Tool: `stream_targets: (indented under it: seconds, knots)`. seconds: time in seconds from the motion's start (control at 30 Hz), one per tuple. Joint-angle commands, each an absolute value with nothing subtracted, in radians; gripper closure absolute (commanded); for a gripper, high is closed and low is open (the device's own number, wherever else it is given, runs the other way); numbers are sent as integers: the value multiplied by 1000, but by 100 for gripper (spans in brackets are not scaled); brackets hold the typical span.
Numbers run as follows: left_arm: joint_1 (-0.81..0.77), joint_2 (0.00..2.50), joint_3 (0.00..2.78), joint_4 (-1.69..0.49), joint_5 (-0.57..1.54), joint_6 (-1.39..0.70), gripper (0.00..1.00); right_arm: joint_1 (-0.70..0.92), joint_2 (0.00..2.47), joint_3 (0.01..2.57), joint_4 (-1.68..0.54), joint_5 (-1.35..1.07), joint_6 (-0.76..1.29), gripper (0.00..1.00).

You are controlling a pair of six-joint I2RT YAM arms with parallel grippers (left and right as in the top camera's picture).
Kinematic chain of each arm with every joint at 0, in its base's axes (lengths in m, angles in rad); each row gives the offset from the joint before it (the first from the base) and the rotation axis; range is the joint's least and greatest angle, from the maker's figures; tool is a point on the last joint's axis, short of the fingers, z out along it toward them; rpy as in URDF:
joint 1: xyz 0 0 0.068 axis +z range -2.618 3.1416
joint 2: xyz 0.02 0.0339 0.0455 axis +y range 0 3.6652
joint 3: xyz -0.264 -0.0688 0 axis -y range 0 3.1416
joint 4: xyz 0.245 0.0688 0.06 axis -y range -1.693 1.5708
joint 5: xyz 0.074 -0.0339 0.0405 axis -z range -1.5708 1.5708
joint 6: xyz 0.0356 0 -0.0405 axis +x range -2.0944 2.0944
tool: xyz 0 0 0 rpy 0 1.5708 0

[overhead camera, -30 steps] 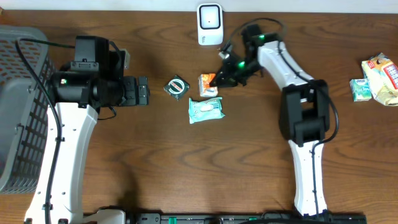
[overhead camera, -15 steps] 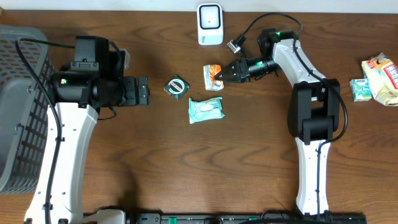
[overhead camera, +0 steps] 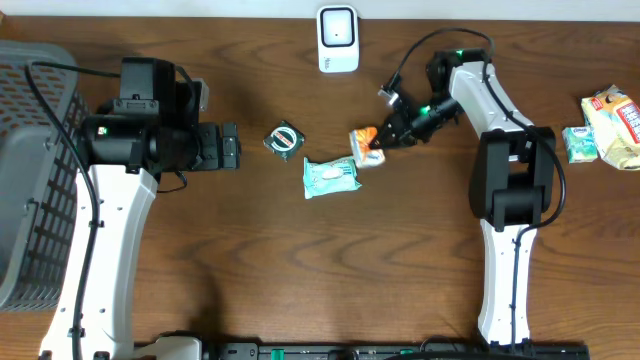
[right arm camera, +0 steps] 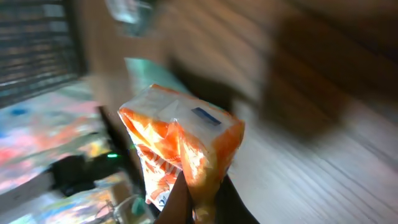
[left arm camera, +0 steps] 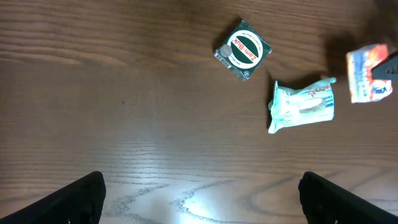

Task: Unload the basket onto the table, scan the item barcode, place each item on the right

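Now: grips orange packet (overhead camera: pixel 366 145) by thin seam with right pincer (overhead camera: pixel 384 137) fully closed, just beside wipes pack (overhead camera: pixel 331 176), well short of scanner (overhead camera: pixel 337 38). Holds left pincer (overhead camera: pixel 232 147) wide open, empty. Risks slip or twist from weak seam pinch; may turn barcode away from scanner

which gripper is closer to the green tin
Right. The left gripper sits open high above the table; the right gripper, holding an orange packet, is nearer.

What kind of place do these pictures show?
Probably a mock shop checkout on a brown wooden table: a white box-shaped barcode scanner at the far edge, a grey plastic mesh basket at one side, and small packaged goods lying between.
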State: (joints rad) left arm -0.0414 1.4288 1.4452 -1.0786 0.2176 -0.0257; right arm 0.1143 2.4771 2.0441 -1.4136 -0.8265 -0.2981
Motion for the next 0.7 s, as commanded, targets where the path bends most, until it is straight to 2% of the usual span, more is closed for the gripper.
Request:
stream_targets:
  seconds: [0.0, 0.1, 0.2, 0.5, 0.67]
  knots:
    - [-44, 1431, 1441, -1084, 208, -23, 2, 99, 2443, 2040, -1415, -534, -129, 99]
    - [-44, 1431, 1441, -1084, 208, -23, 3, 91, 2443, 2040, -1426, -353, -36, 96]
    - [-44, 1431, 1441, -1084, 208, -23, 2, 82, 2442, 2041, -1440, -278, -22, 83]
    - [-44, 1431, 1441, -1084, 208, -23, 2, 58, 2442, 2162, -1597, -274, -23, 80]
    - [-44, 1431, 1441, -1084, 208, -23, 2, 67, 2442, 2267, -1692, -275, -22, 69]
